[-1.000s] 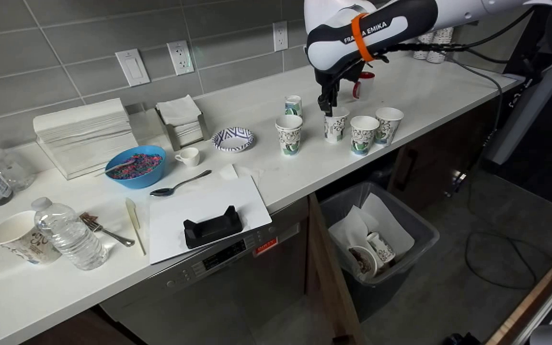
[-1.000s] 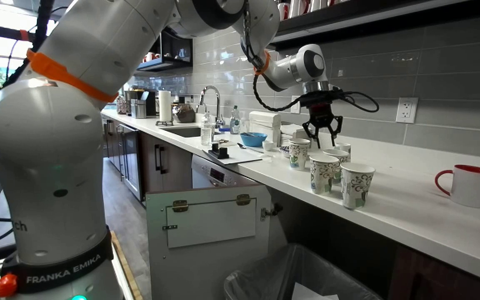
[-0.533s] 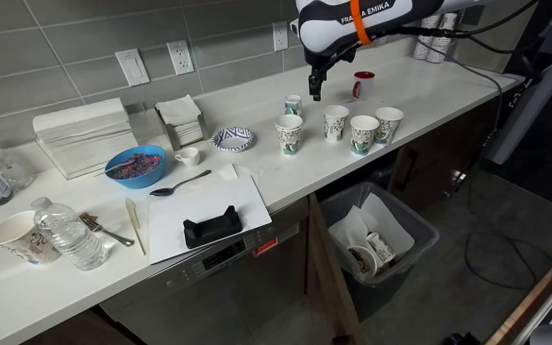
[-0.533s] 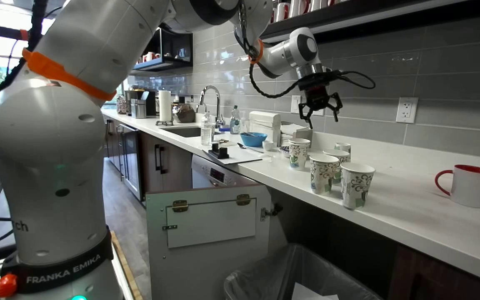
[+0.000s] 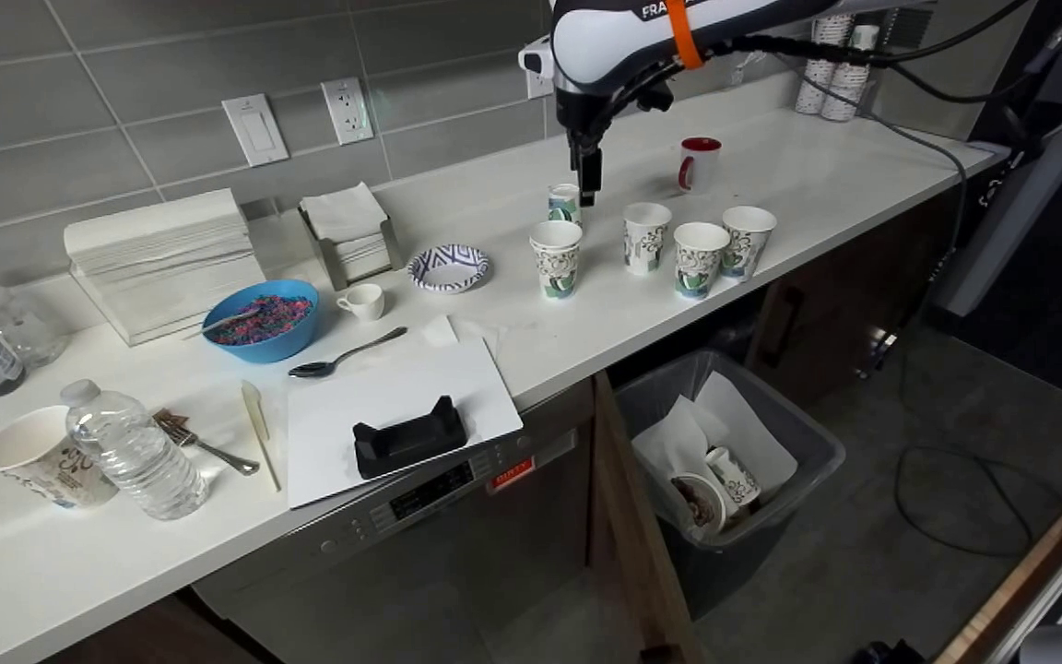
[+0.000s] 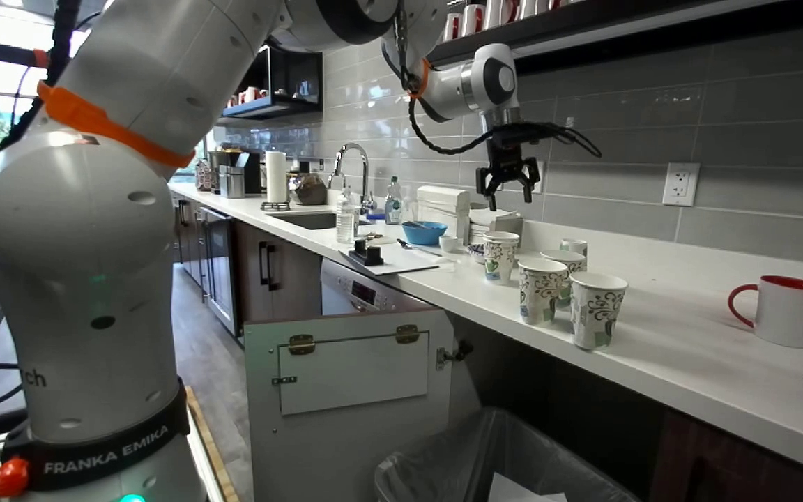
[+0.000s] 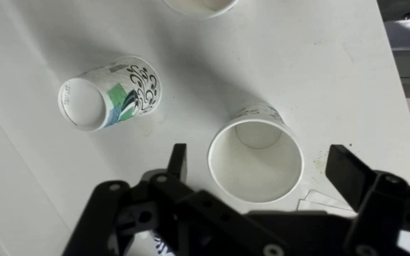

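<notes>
Gripper [image 6: 510, 202] hangs above table [image 6: 687, 328], jaws spread apart. Upright paper cup [image 7: 256, 167] stands below; inverted cup [image 7: 130, 90] sits near table's back edge.

The gripper [image 6: 510, 203] hangs over the counter [image 6: 680, 328], and in an exterior view: front cup [image 5: 557, 272] before rear cup [image 5: 564, 205], three more cups [image 5: 699, 267] to the right, mug [image 5: 702, 171] behind those, bowl [image 5: 448, 284] left, bin [image 5: 720, 567] below!

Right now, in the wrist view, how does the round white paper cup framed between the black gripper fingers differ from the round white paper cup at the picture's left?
The framed cup stands mouth up; the left cup stands upside down. The framed cup shows its open inside; the left cup, its closed base. Both carry printed patterns; the gripper holds neither.
</notes>
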`<action>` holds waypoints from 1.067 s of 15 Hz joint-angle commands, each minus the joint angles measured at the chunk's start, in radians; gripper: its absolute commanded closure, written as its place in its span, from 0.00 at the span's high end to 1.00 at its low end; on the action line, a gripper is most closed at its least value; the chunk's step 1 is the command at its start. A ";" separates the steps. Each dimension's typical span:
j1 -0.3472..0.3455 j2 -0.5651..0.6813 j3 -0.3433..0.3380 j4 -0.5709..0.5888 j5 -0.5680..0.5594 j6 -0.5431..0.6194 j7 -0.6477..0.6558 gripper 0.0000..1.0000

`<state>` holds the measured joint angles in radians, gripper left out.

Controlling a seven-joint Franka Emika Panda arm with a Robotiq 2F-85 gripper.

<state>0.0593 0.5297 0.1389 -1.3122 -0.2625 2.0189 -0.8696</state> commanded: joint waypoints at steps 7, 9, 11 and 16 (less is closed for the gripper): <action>0.009 0.042 -0.005 -0.029 0.019 0.046 -0.249 1.00; 0.010 0.042 -0.006 -0.026 0.018 0.046 -0.248 1.00; 0.010 0.041 -0.006 -0.025 0.018 0.046 -0.248 1.00; 0.023 0.070 0.004 -0.021 0.024 0.027 -0.257 1.00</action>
<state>0.0682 0.5825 0.1465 -1.3421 -0.2522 2.0657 -1.1145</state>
